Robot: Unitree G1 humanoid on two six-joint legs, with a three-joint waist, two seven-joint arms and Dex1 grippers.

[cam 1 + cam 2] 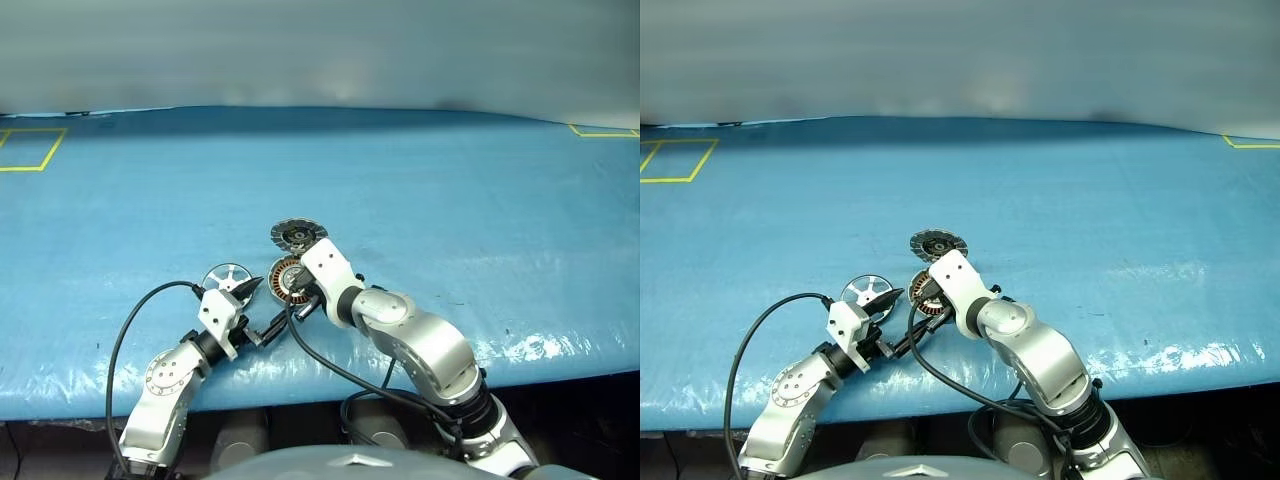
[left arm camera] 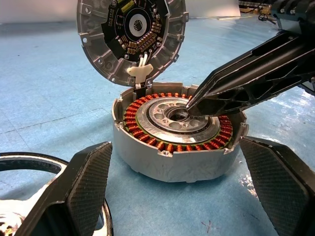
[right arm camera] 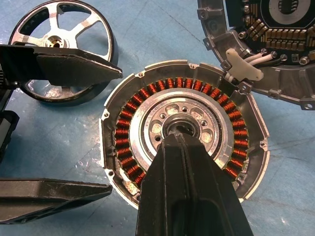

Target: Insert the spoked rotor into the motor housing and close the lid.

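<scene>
Right fingers (image 3: 183, 142), closed and empty, press the housing (image 2: 167, 152) hub; left fingers (image 2: 172, 196) gape empty around it. Next, grip the housing squarely.

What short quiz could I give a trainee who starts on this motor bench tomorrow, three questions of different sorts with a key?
1. True or false: the small shiny silver spoked rotor already sits inside the round grey motor housing with its ring of copper windings.
2. Where do the right gripper's shut black fingers point?
A. At the housing's dark centre
B. At the rotor's hub
C. At the blue table cover
3. Fill in: the round grey lid with the ribbed rim, joined to the housing, stands ____.

Key
1. False: it lies on the cover beside the housing, by the open left gripper.
2. A
3. open
</scene>
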